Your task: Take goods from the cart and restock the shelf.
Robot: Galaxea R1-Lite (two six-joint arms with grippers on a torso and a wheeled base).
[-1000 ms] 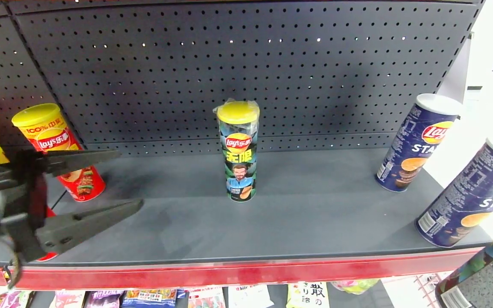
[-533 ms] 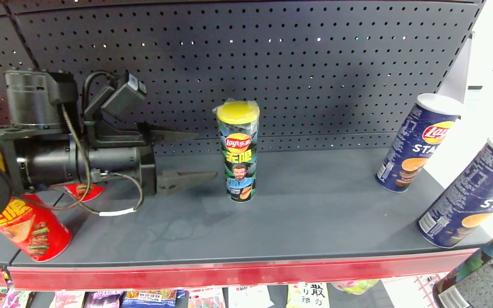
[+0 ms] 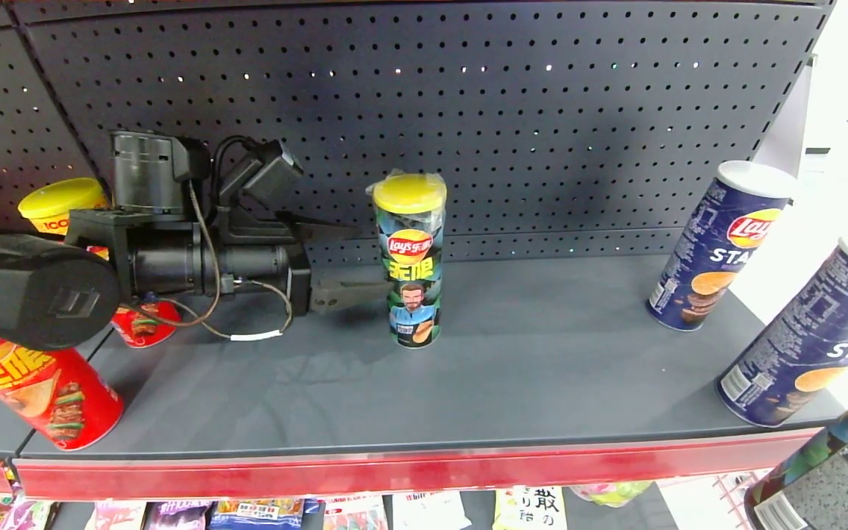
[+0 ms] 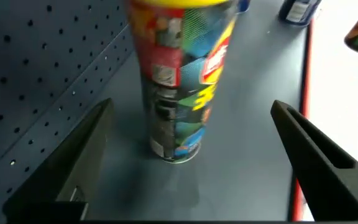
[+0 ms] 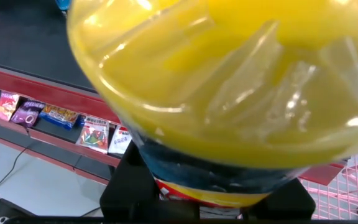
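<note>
Green chip can [image 3: 411, 265] stands upright at mid-shelf [image 3: 542, 368], near the back panel. Left tool [image 3: 366, 261] is spread wide with nothing in it, fingertips just beside the can. Right tool [image 5: 207, 193] grips a yellow-lidded can [image 5: 229, 74] below the shelf edge.

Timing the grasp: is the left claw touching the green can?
Apart. Left wrist view: shelf shows between the green can and both fingers of the left claw.
</note>
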